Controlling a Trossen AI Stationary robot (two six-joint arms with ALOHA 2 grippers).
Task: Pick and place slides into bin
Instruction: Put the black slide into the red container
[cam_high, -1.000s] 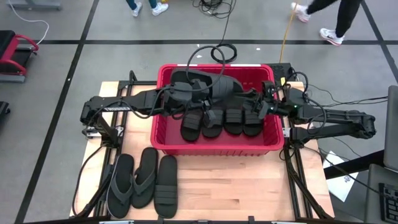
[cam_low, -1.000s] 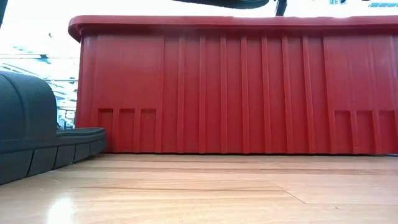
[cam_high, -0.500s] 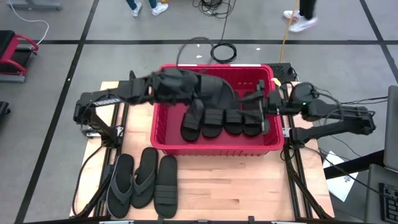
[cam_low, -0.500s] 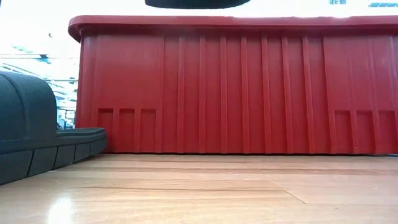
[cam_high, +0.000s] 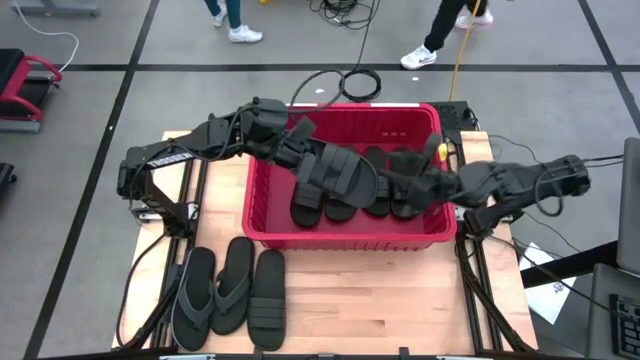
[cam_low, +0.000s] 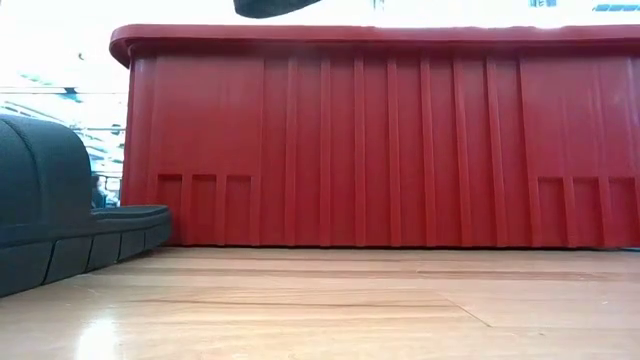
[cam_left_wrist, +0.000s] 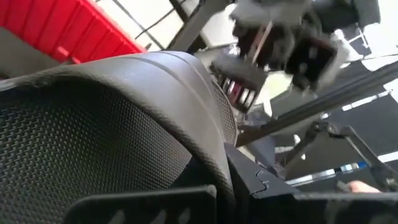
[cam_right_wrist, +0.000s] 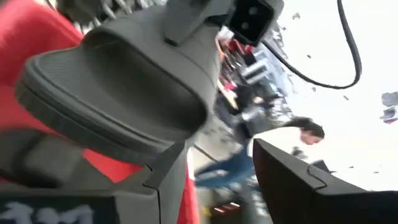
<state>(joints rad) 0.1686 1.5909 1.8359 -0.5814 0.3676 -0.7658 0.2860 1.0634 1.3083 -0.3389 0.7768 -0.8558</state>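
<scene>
Nearest, two flip-flops and one slide lying flat on the wooden surface (cam_high: 380, 300), awaiting pickup. Behind, four more resting inside the red bin (cam_high: 262, 215). Above those, left hand (cam_high: 300, 150) clamped on a black slide (cam_high: 340, 172), probably for release; right hand (cam_high: 425, 185) alongside, apart, empty.

Over the red bin (cam_high: 266, 225), both arms and a held slide (cam_high: 335, 170) crowd the opening from 9 to 3 o'clock. Four slides (cam_high: 355, 198) cover its floor. Bare table (cam_high: 390, 300) lies open at 5 o'clock; two flip-flops and one slide block 7 o'clock.
</scene>
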